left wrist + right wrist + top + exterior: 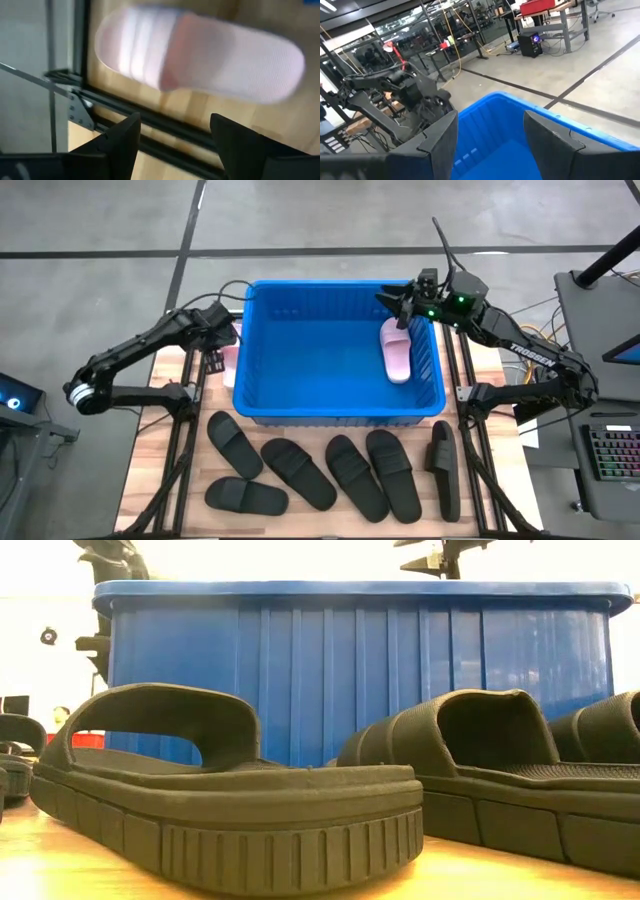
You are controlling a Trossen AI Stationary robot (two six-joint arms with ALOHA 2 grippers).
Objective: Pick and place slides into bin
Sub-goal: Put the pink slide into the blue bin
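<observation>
Wooden-slat tabletop (160,445) holds a big bright-blue ribbed plastic bin (300,345); one pale pink rubber slide (395,350) already inside, six black rubber slides (300,470) lined up in front. Right gripper (402,302) over the bin's corner, fingers apart, empty. Left gripper (170,142) spread above a second pink slide (200,55) beside the bin (tight spot): risk of clipping the bin wall. "TROSSEN" on right arm.

Bin (300,350) floor mostly free, one pink slide (395,348) at right; black slides (330,470) crowd the table's front
</observation>
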